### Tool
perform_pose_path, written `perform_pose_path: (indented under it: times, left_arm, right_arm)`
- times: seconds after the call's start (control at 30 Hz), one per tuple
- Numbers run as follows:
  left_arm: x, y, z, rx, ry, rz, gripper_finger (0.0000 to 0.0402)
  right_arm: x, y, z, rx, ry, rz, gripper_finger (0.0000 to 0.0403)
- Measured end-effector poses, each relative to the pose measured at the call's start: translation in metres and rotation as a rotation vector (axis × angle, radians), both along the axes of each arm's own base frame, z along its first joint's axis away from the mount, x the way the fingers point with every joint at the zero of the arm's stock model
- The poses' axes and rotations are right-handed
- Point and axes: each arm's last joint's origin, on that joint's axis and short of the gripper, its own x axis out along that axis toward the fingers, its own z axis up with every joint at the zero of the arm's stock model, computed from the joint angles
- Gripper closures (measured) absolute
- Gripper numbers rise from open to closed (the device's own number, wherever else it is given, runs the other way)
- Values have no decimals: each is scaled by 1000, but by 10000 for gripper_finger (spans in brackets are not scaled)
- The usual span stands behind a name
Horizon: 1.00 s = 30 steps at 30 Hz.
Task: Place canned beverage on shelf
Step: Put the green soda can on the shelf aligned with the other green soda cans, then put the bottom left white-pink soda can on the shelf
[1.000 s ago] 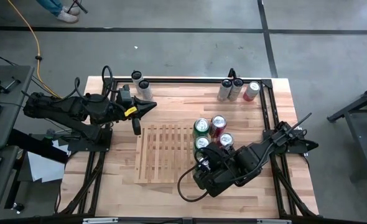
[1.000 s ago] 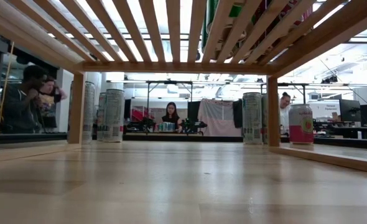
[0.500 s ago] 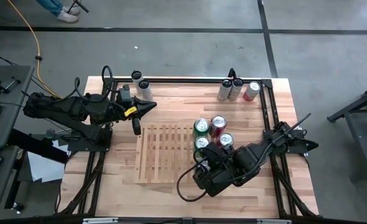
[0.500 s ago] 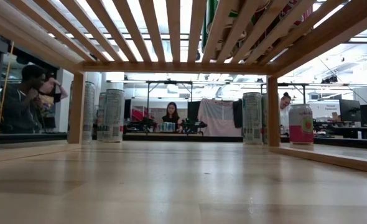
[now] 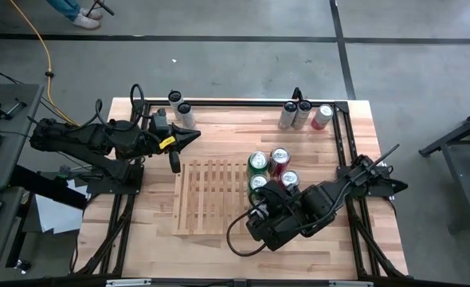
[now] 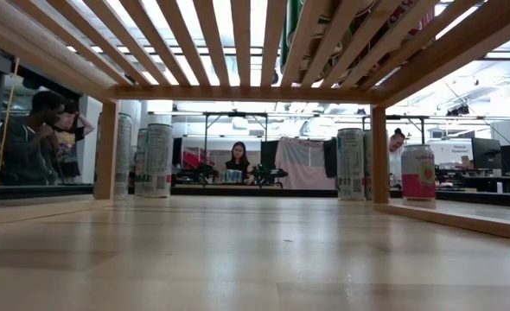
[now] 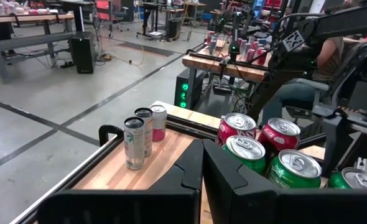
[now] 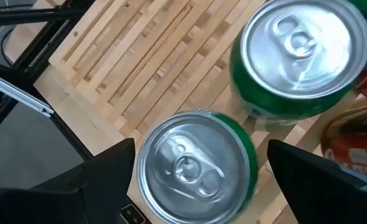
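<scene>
Green can (image 8: 193,165) stands upright on slatted shelf (image 5: 211,195), between wide-spread fingers (image 8: 106,171) of right gripper (image 5: 260,194), fingers clear of can sides. Left gripper (image 5: 193,135) shut, empty, hovering at table's far left. Five cans clustered at shelf's right end: three green, two red (image 5: 280,159). Five more along far edge: two left (image 5: 179,104), three right (image 5: 303,114). Arm hides part of near cans.
</scene>
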Motion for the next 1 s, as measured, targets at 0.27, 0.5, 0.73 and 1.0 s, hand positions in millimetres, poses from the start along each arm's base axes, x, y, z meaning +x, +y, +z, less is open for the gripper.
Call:
perform_pose_path:
  times: [0.27,0.5,0.73,1.0]
  left_arm:
    - [0,0,0,-1,-3,0,401]
    - [0,0,1,-2,-13,0,402]
    - [0,0,2,-13,-25,-6,401]
    - [-2,-6,16,-36,-149,-232,402]
  right_arm:
    - [-2,-2,3,-6,-5,5,52]
    - [-11,-8,26,-15,-128,27,52]
    - [-38,-22,61,-65,-286,24,52]
    - [-50,-67,86,-294,-372,-116,52]
